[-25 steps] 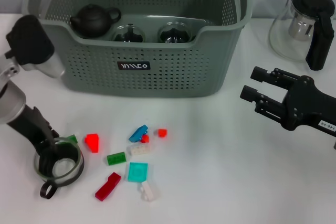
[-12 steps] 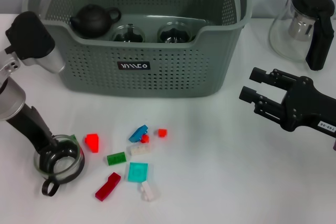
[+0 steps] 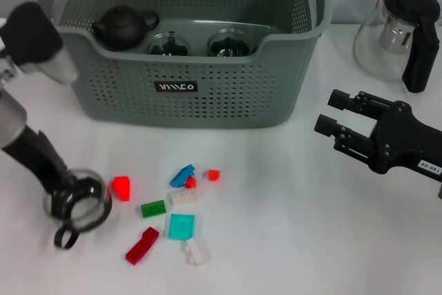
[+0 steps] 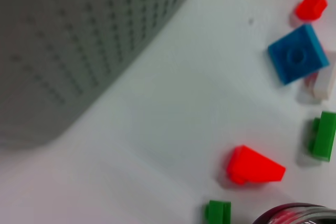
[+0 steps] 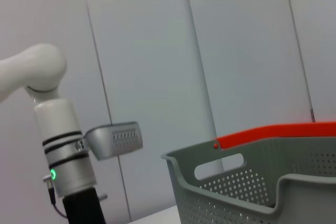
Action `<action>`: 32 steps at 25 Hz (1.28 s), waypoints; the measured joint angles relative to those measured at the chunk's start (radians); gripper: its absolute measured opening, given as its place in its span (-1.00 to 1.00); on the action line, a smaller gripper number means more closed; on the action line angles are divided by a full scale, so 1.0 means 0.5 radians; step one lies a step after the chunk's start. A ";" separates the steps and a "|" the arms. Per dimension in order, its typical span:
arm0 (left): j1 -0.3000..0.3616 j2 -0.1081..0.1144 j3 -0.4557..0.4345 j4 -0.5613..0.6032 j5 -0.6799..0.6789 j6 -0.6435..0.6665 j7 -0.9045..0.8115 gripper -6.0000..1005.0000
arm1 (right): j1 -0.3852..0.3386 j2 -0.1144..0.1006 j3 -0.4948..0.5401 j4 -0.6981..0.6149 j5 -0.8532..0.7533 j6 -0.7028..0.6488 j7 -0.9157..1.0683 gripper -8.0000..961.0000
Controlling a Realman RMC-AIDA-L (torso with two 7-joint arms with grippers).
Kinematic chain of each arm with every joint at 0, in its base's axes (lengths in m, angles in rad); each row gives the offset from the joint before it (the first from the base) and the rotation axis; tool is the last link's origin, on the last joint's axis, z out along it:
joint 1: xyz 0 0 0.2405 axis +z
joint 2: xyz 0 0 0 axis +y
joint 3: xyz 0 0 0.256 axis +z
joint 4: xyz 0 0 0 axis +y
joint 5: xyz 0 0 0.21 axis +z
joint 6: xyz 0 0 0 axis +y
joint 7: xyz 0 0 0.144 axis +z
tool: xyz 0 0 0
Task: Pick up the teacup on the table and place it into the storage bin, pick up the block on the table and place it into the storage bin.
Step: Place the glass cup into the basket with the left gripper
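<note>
Head view: the left gripper (image 3: 69, 195) is at the rim of the teacup (image 3: 77, 208), a clear glass cup with a dark handle loop, which is just being lifted off the table (image 3: 290, 240) at the robot's left, well in front of the storage bin (image 3: 183, 94). One finger appears to reach inside the cup wall, and the fingers are clamped on the rim. The right gripper (image 3: 345, 129) hangs parked over the table at the robot's right with its fingers spread, holding nothing, near the glass jug (image 3: 397, 36). The bin already contains a black teapot (image 3: 123, 24) and two glass cups (image 3: 169, 44). Loose blocks lie just beside the teacup: a red wedge (image 3: 121, 187), a green brick (image 3: 152, 208), a blue brick (image 3: 182, 175), a teal plate (image 3: 181, 226) and a dark red bar (image 3: 141, 245). Recommended procedure for the step in hand: confirm a firm pinch across the glass wall while lifting, since smooth glass is likely to slip. Raise the cup vertically, keeping it upright, until it clears the front wall of the bin. Lower it into a free area beside the teapot, away from the glassware, then release.
</note>
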 joint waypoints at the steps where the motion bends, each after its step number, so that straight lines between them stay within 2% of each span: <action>1: -0.012 0.003 -0.057 0.025 -0.015 0.025 0.025 -0.91 | 0.000 0.000 0.000 0.000 0.000 0.000 0.000 0.21; 4: -0.086 0.026 -0.386 0.076 -0.191 0.152 0.181 -0.91 | 0.000 0.001 0.001 0.000 0.000 0.002 0.000 0.21; 6: -0.152 0.062 -0.653 0.056 -0.391 0.251 0.314 -0.91 | 0.002 0.002 0.001 0.000 0.000 0.005 0.000 0.21; 8: -0.198 0.121 -0.864 -0.032 -0.642 0.321 0.413 -0.91 | 0.008 0.002 0.001 0.003 0.000 0.007 0.000 0.21; 9: -0.208 0.145 -0.909 -0.070 -0.717 0.336 0.433 -0.91 | 0.010 0.001 0.001 0.005 0.000 0.007 0.000 0.21; 11: -0.238 0.243 -1.052 -0.242 -1.022 0.382 0.485 -0.91 | 0.014 0.002 -0.001 0.005 0.001 0.006 0.000 0.21; 13: -0.258 0.284 -1.155 -0.329 -1.210 0.399 0.497 -0.91 | 0.014 0.004 -0.001 0.003 0.001 0.002 0.000 0.21; 16: -0.297 0.298 -1.252 -0.378 -1.457 0.304 0.414 -0.91 | 0.013 0.004 -0.004 0.004 0.002 -0.002 0.000 0.21; 17: -0.309 0.296 -1.244 -0.376 -1.482 0.259 0.374 -0.91 | 0.013 0.003 -0.004 0.006 0.003 -0.006 0.000 0.21; 20: -0.359 0.269 -1.033 -0.306 -1.491 -0.042 0.147 -0.91 | 0.008 0.001 0.001 0.006 0.007 -0.012 0.000 0.21; 24: -0.386 0.205 -0.488 -0.179 -1.381 -0.615 -0.103 -0.89 | 0.008 0.001 0.005 0.007 0.009 -0.019 0.000 0.21; 25: -0.407 0.191 -0.344 -0.177 -1.305 -0.760 -0.166 -0.88 | 0.010 0.002 0.005 0.006 0.009 -0.023 0.000 0.21; 28: -0.484 0.167 -0.105 -0.230 -1.062 -1.055 -0.319 -0.86 | 0.015 0.006 0.006 0.002 0.009 -0.033 0.000 0.21; 30: -0.570 0.113 0.022 -0.306 -0.782 -1.280 -0.431 -0.85 | 0.016 0.006 0.007 0.001 0.009 -0.034 0.001 0.21; 32: -0.623 0.051 0.069 -0.357 -0.563 -1.428 -0.472 -0.83 | 0.017 0.006 0.007 0.001 0.009 -0.034 0.002 0.21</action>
